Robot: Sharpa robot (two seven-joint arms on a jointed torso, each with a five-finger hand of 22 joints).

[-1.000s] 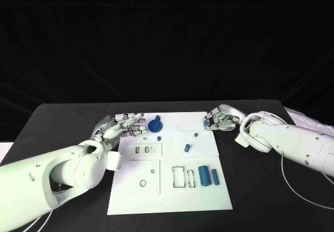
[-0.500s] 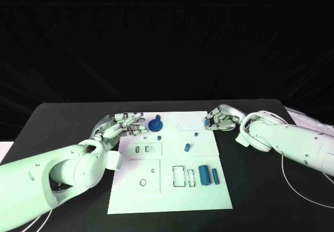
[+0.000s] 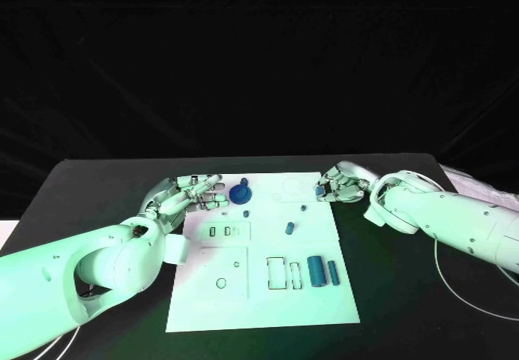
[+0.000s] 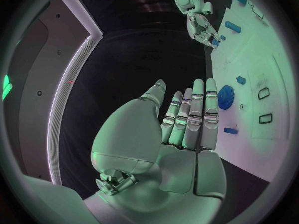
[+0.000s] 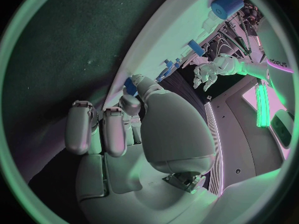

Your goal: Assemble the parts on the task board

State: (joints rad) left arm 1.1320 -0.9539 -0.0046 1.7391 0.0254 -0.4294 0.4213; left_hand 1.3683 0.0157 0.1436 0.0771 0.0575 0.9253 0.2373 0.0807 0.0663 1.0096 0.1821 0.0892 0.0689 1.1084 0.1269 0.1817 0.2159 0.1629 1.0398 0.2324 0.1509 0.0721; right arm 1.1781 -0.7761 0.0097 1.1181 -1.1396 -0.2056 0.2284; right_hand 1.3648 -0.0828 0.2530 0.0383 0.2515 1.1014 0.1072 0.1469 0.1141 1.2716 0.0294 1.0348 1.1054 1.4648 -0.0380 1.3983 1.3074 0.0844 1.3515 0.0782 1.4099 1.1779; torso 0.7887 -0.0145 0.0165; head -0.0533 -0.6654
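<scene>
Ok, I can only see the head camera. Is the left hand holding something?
Observer: No. The left wrist view shows the left hand with its fingers stretched out straight, side by side, and nothing in them.
Operator: And what about the right hand? Did it get a piece?
Observer: Maybe. In the right wrist view a small blue part sits right at the tips of the right hand, by the edge of the task board. I cannot tell if it is pinched or only touched.
</scene>
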